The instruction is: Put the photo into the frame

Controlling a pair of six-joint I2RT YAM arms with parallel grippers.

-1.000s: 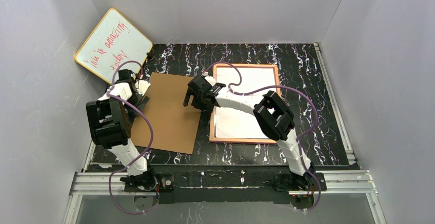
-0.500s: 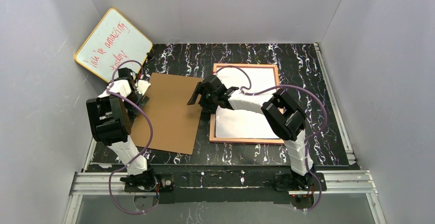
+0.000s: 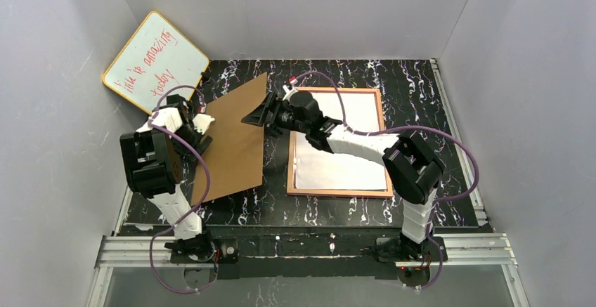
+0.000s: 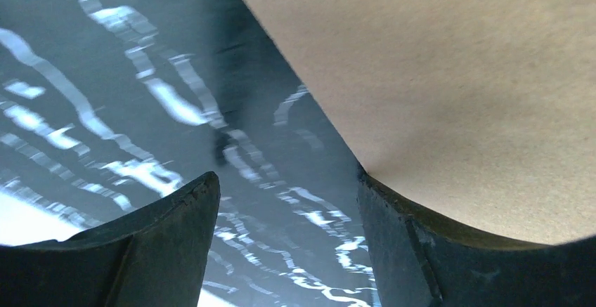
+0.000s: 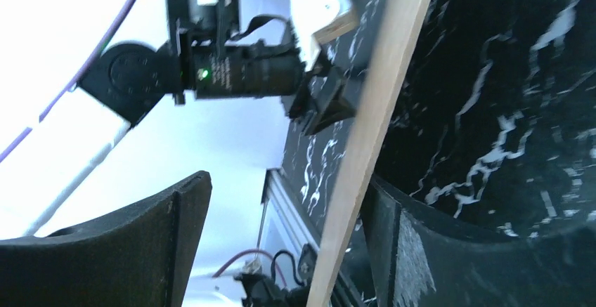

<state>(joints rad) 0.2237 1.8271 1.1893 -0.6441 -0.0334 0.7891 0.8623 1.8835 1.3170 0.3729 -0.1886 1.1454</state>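
— Where is the photo point(image 3: 344, 152)?
— It lies flat in the frame point(image 3: 384, 145), on the right side of the black table point(image 3: 422, 110). The white back is up, so I can't see the sea picture.
— And the frame?
— It lies flat too. Its thin edge goes all around the white sheet.
— What is that big brown thing?
— That's a brown board point(image 3: 232, 145). It stands tipped up on the left half of the table. Its right edge is high and its left edge is low.
— Who holds it up?
— The right gripper point(image 3: 257, 112) is at the high edge. From its own camera the two fingers are spread wide. The board's thin edge leans on one finger point(image 5: 436, 251). The other finger point(image 5: 140, 244) is well apart from it. So nothing is pinched there.
— And the other arm?
— The left gripper point(image 3: 202, 133) is at the low left edge of the board. Its fingers are spread as well, with the table showing between them. The board touches the tip of one finger point(image 4: 436, 251). The other finger point(image 4: 140, 251) touches nothing that I can see.
— What's in the back corner?
— A whiteboard point(image 3: 154, 61) with red writing. It leans on the wall at the far left, near the left arm and well apart from the frame.
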